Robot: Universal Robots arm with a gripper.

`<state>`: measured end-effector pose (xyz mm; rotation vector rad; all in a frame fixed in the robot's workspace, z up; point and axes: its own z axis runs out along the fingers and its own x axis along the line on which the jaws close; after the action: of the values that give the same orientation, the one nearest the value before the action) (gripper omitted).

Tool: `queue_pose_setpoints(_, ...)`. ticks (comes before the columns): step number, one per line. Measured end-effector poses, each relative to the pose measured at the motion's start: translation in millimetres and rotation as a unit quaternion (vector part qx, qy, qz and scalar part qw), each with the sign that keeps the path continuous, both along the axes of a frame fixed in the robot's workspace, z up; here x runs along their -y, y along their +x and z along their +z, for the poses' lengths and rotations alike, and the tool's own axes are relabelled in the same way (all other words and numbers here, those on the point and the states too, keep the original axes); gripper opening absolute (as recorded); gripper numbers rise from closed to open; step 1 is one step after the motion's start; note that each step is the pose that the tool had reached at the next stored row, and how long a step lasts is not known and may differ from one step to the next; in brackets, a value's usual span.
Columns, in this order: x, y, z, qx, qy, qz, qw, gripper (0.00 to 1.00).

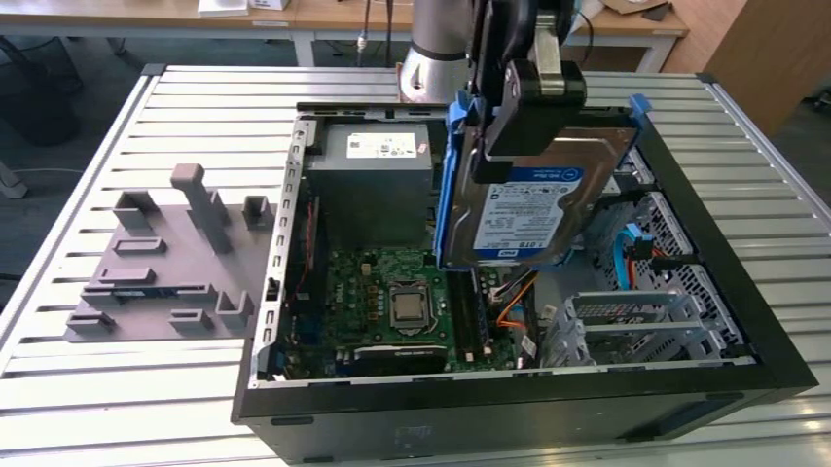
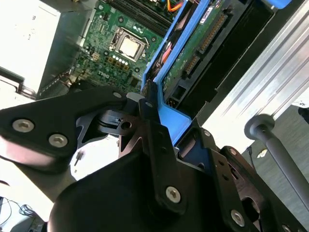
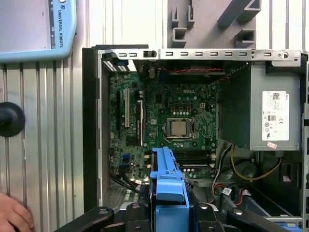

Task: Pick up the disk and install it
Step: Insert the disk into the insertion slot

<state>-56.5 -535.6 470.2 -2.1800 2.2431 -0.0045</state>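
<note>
Disk [image 1: 539,209] hangs on edge above the open computer case [image 1: 520,413], with the drive cage [image 1: 643,321] at its 4 o'clock. Risk: the tilted disk could snag the orange cables [image 1: 513,295] below, or slip from an edge-only grip. Gripper [image 1: 504,146] jaws are clenched narrowly on the disk's blue frame.

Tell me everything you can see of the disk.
The disk is a flat silver metal hard drive with a white-and-blue label, framed by a blue plastic carrier bracket. It hangs nearly upright, slightly tilted, above the open computer case, over the motherboard's edge. The gripper holds its upper end, fingers shut on the bracket; it seems to touch nothing else. The second wrist view shows its green circuit-board underside with connectors.
</note>
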Motion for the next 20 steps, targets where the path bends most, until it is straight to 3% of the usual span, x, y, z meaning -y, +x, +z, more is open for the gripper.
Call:
queue_pose_setpoints(10,3.7,19.7,-3.5,-0.0001,-0.0001,0.0,1.0,0.36)
queue_pose_setpoints(15,17.2,20.3,-6.3,0.0,0.0,0.0,1.0,0.36)
queue_pose_setpoints(20,24.9,26.4,-8.3,0.0,0.0,0.0,1.0,0.36)
